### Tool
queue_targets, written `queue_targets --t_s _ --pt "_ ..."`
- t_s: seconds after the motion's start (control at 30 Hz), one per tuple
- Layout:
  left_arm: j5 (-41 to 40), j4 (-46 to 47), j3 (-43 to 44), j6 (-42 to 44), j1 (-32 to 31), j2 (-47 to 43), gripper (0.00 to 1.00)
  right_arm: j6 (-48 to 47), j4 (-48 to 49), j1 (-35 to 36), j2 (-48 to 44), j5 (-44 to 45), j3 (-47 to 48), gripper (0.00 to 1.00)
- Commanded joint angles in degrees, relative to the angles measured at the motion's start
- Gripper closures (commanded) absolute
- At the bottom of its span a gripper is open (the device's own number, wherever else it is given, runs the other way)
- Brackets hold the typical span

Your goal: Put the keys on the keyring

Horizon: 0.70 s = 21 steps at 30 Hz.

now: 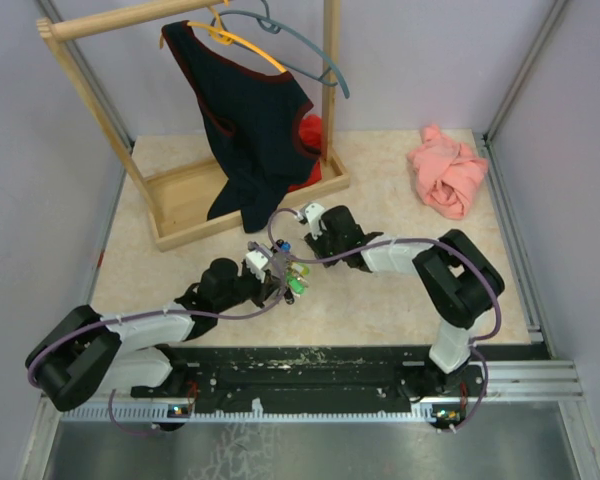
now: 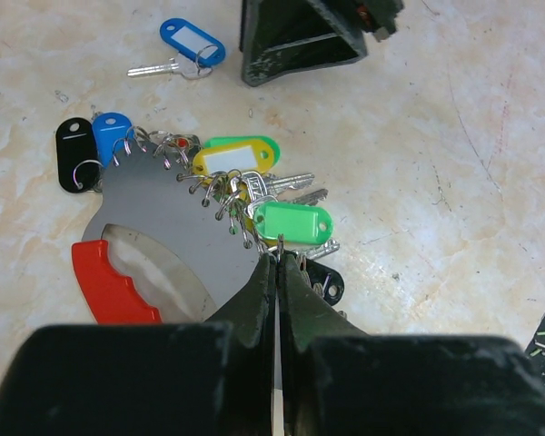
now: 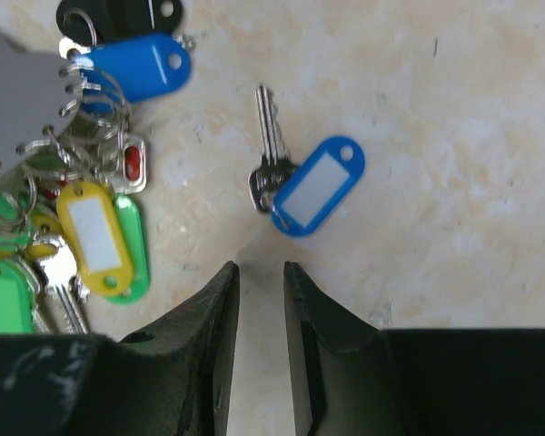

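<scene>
The paper windows in the key tags are blank white, and no writing can be read on any of them. The keyring [image 2: 163, 209] is a flat grey metal plate with a toothed red plastic grip [image 2: 113, 286] and a row of thin wire rings along its curved edge. It lies at the centre left of the left wrist view. Hung keys [image 2: 286, 186] bunch at those rings under overlapping tags: black [image 2: 73, 154], blue, yellow [image 2: 232, 159] and green [image 2: 292, 222]. Their silvery blades are mostly hidden.

The left claw [image 2: 277, 263] is pressed fully together, its tips apparently nipping one wire ring at the plate's edge; the contact itself is hard to make out.

One loose key [image 3: 269, 150] with a glossy blue oval tag [image 3: 318, 186] lies flat on the mottled beige worktop [image 3: 454, 109], upper centre of the right wrist view. The right claw [image 3: 261, 268] hangs just below it, jaws narrowly apart and holding nothing.
</scene>
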Motion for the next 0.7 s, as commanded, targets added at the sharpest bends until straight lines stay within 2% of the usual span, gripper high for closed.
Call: queue_targets --t_s 0.0,0.4,0.67 --pt "1.6 3.6 -0.1 1.2 0.3 0.1 0.99 -4.2 4.8 -1.0 2.6 -3.0 5.5 0.73" --pt "3.2 4.3 -0.3 1.2 0.3 0.5 0.99 -5.1 5.0 -1.5 5.7 -4.2 8.2 0.77" --pt "3.3 4.0 -0.2 1.3 0.3 0.2 0.99 -5.0 2.0 -1.6 5.3 -3.7 9.4 0.96"
